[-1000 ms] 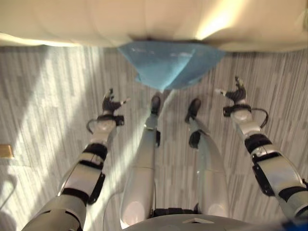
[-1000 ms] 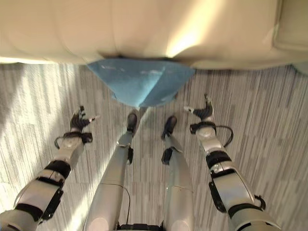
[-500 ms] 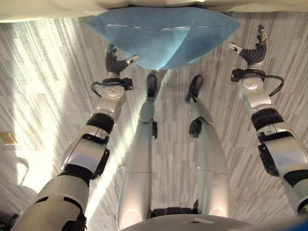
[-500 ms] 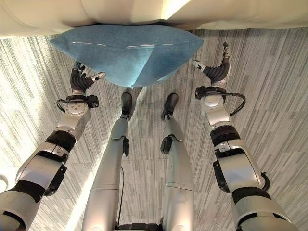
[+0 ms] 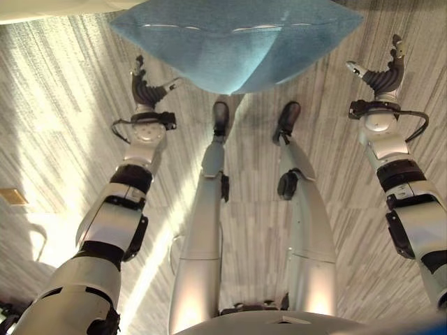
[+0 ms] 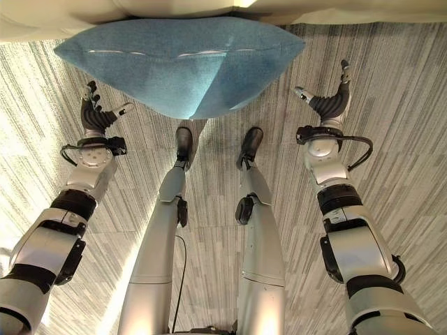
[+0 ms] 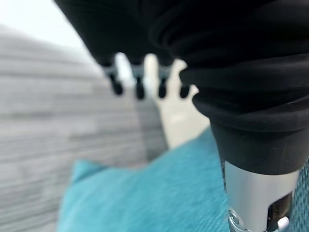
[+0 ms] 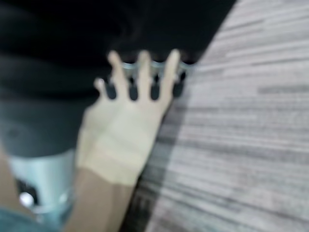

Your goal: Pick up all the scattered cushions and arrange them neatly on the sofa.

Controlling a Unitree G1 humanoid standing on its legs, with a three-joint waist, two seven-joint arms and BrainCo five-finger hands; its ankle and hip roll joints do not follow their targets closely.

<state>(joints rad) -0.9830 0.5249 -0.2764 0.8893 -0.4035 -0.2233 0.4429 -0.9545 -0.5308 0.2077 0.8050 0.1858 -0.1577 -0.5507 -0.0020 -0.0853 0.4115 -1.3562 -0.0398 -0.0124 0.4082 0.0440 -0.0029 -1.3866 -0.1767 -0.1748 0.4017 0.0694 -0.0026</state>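
1. Left eye view shows our left hand (image 5: 144, 89) raised beside the left end of the blue cushion (image 5: 234, 42); its fingers are spread apart and hold nothing, with the thumb close to the fabric.
2. We see the cushion on the floor (image 5: 63, 118), against the base of the cream sofa (image 6: 105, 14), directly between our arms. We judge both hands are placed to clasp it from two sides.
3. Our right hand (image 6: 328, 101) waits near the right end, fingers apart, touching nothing.
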